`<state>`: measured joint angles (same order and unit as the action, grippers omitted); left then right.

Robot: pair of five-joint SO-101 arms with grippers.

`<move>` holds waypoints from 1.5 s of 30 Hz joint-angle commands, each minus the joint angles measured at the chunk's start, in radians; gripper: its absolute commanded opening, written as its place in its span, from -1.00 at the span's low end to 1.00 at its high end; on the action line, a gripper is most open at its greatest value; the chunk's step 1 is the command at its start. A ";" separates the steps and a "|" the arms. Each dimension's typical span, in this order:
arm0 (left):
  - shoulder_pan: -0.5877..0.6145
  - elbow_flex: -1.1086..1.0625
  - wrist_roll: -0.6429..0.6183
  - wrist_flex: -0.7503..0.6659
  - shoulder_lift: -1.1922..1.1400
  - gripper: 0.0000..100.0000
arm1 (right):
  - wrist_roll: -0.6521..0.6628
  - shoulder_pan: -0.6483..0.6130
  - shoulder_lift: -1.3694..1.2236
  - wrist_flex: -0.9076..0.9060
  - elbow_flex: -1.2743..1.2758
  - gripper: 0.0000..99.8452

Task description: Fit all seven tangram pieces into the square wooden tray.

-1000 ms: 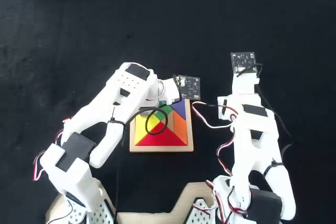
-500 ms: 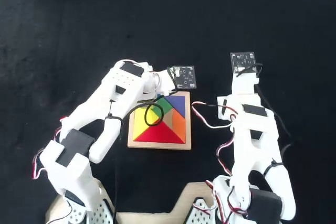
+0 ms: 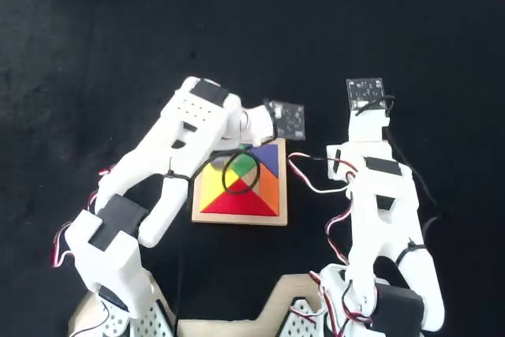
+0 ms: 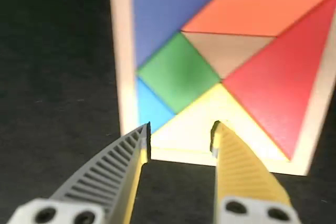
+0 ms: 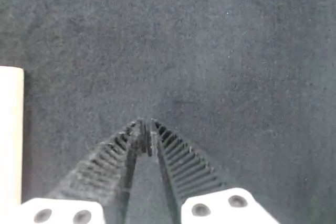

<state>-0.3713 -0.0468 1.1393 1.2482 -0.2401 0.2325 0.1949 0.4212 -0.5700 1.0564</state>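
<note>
The square wooden tray (image 3: 240, 221) lies at the table's middle, and its rim (image 4: 122, 77) shows in the left wrist view. Inside sit blue (image 4: 157, 14), orange (image 4: 252, 6), red (image 4: 278, 77), yellow (image 4: 194, 116), green (image 4: 178, 72) and light blue (image 4: 149, 108) pieces, all flat. Between them is a wood-coloured triangle (image 4: 228, 51); I cannot tell whether it is a piece or bare tray floor. My left gripper (image 4: 180, 129) hangs open and holds nothing, just off the tray edge by the yellow piece. My right gripper (image 5: 145, 129) is shut and holds nothing, over black cloth right of the tray.
Black cloth (image 3: 118, 53) covers the whole table. The left arm (image 3: 189, 128) arches over the tray's left and far side, and a black cable loop (image 3: 241, 173) hangs above the pieces. The right arm (image 3: 379, 195) stands to the tray's right.
The tray slid slightly left and away a second ago, then stayed put. The left wrist lifted and swung right, and its cable loop shifted over the green piece. The right arm kept still.
</note>
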 commanded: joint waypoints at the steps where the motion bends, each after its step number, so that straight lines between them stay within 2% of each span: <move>1: 0.039 0.116 -0.107 -0.169 -0.011 -0.66 | 0.000 -0.018 0.028 0.015 -0.038 -0.98; 5: 0.061 0.058 -0.341 -0.500 -0.092 -0.66 | 0.000 -0.018 0.028 0.015 -0.038 -0.98; 9: 0.048 0.016 -0.388 -0.612 -0.178 -0.66 | 0.000 -0.018 0.028 0.015 -0.038 -0.98; 11: 0.035 0.008 -0.385 -0.597 -0.207 -0.66 | 0.000 -0.018 0.028 0.015 -0.038 -0.98; 15: 0.033 0.018 -0.379 -0.459 -0.196 -0.66 | 0.000 -0.018 0.028 0.015 -0.038 -0.98; 19: 0.031 0.008 -0.302 -0.321 -0.160 -0.66 | 0.000 -0.018 0.028 0.015 -0.038 -0.98; 22: 0.022 0.008 -0.313 -0.256 -0.129 -0.66 | 0.000 -0.018 0.028 0.015 -0.038 -0.98; 24: 0.021 0.008 -0.313 -0.252 -0.114 -0.66 | 0.000 -0.018 0.028 0.015 -0.038 -0.98; 27: 0.039 0.018 -0.313 -0.336 -0.094 -0.66 | 0.000 -0.018 0.028 0.015 -0.038 -0.98; 29: 0.079 0.024 -0.316 -0.428 -0.064 -0.66 | 0.000 -0.018 0.028 0.015 -0.036 -0.98; 31: 0.119 0.039 -0.376 -0.465 -0.020 -0.66 | 0.000 -0.018 0.028 0.015 -0.036 -0.98; 33: 0.159 0.051 -0.446 -0.425 0.043 -0.66 | 0.000 -0.018 0.028 0.015 -0.036 -0.98; 36: 0.257 0.058 -0.499 -0.261 0.190 -0.66 | 0.000 -0.018 0.028 0.017 -0.036 -0.98; 40: 0.467 -0.044 -0.526 -0.092 0.381 -0.66 | 0.064 -0.018 0.027 0.015 -0.036 -0.98; 42: 0.615 -0.159 -0.554 -0.109 0.454 -0.66 | 0.104 -0.015 0.016 0.009 -0.042 -0.98; 45: 0.797 -0.360 -0.646 -0.230 0.496 -0.66 | 0.109 0.026 -0.030 -0.026 -0.107 -0.98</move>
<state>0.1780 -0.1941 0.5900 1.1162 0.1588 0.3230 0.1964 0.4089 -0.5700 1.0472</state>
